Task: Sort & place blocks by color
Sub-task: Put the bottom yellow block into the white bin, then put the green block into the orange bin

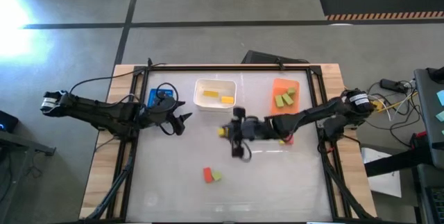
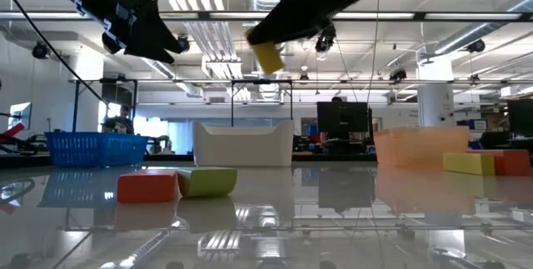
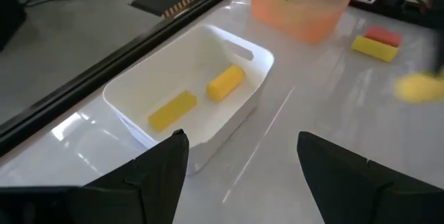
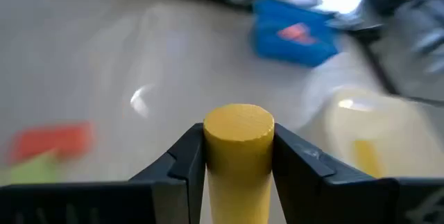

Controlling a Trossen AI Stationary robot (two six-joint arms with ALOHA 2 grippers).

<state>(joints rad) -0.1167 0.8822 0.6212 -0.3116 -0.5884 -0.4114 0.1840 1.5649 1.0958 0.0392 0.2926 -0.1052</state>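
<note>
My right gripper point(image 1: 226, 131) hangs over the table's middle, shut on a yellow cylinder block point(image 4: 238, 148), also seen lifted in the low view point(image 2: 268, 56). My left gripper point(image 1: 184, 121) is open, near the blue bin point(image 1: 157, 96), facing the white bin point(image 3: 132, 92). Two yellow blocks point(image 3: 198, 97) lie in the white bin. Green blocks point(image 1: 284, 98) sit in the orange bin point(image 1: 280, 85). A red block point(image 1: 207, 175) and a green block point(image 1: 217, 176) lie side by side on the near table. A yellow block point(image 3: 372, 47) and a red block point(image 3: 383, 35) lie by the orange bin. My right gripper pinches the yellow cylinder block between its two fingers point(image 4: 184, 160), on its curved sides point(image 4: 215, 161), with the round end face pointing forward past the fingertips. The block is lifted clear of the table.
Three bins stand in a row at the table's far side: blue on the left, white point(image 1: 214, 93) in the middle, orange on the right. A black frame point(image 1: 229, 65) edges the table. Bare table lies between the bins and the near red and green pair.
</note>
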